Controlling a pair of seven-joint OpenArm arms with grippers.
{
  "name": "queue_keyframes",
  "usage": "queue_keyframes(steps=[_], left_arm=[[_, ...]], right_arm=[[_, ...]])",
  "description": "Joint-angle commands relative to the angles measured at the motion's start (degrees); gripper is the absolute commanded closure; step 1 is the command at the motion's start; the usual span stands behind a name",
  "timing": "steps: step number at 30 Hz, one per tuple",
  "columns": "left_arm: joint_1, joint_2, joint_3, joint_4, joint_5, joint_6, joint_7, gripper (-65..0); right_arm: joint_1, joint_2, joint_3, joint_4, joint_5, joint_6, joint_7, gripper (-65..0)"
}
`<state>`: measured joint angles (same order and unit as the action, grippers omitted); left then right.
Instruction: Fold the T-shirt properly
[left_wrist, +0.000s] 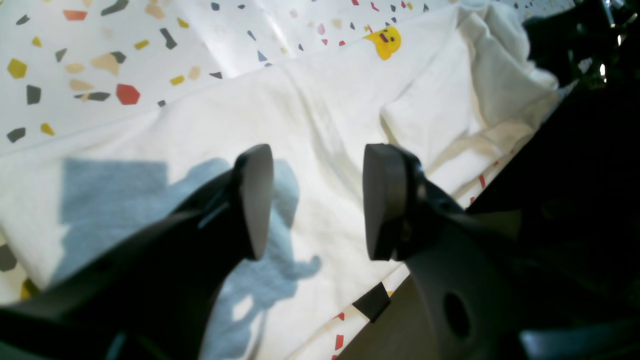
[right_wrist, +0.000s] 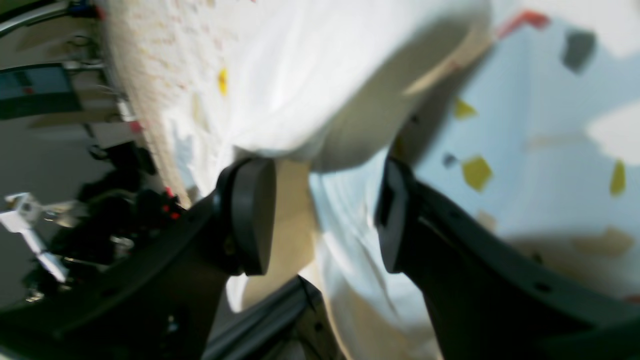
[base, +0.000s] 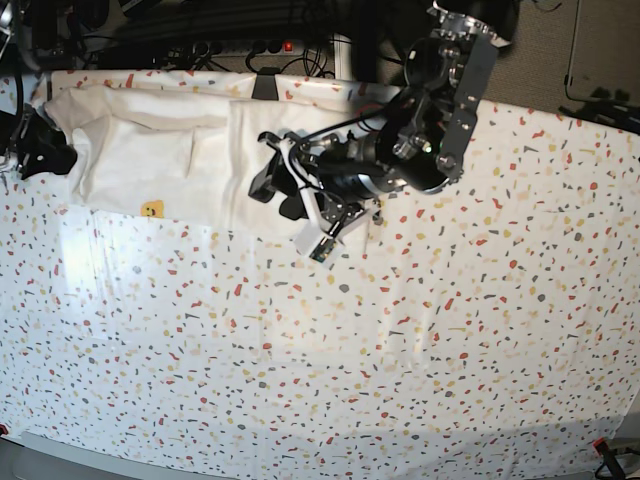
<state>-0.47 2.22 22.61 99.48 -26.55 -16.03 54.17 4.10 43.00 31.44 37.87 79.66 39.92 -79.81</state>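
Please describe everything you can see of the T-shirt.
The T-shirt is white, soft cotton by its look, lying flat with its plain side up along the far edge of the speckled table cover. It is wrinkled, with folded layers at one end. A small yellow smiley peeks out at its near edge. The open left gripper hovers above it.

Speckled table cover (base: 400, 330); cables (base: 220, 45) behind, seemingly.

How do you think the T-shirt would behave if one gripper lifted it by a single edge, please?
The T-shirt would probably flop and drape: it already lies in soft folds and creases across the table cover. It looks light, likely thin cloth. One pinch from the open left gripper would probably lift only a layer, letting its bunched end unfold and sag.
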Motion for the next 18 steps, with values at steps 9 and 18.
queue_keyframes(steps=[9,18], left_arm=[[-1.0,0.6,0.0,0.9,-0.9,-0.3,-1.1,-28.4],[-1.0,0.6,0.0,0.9,-0.9,-0.3,-1.1,-28.4]], right_arm=[[0.7,6.0,0.5,0.6,-7.2,0.1,2.2,-31.5],[2.3,11.2,0.9,0.6,-7.7,0.1,3.5,-31.5]])
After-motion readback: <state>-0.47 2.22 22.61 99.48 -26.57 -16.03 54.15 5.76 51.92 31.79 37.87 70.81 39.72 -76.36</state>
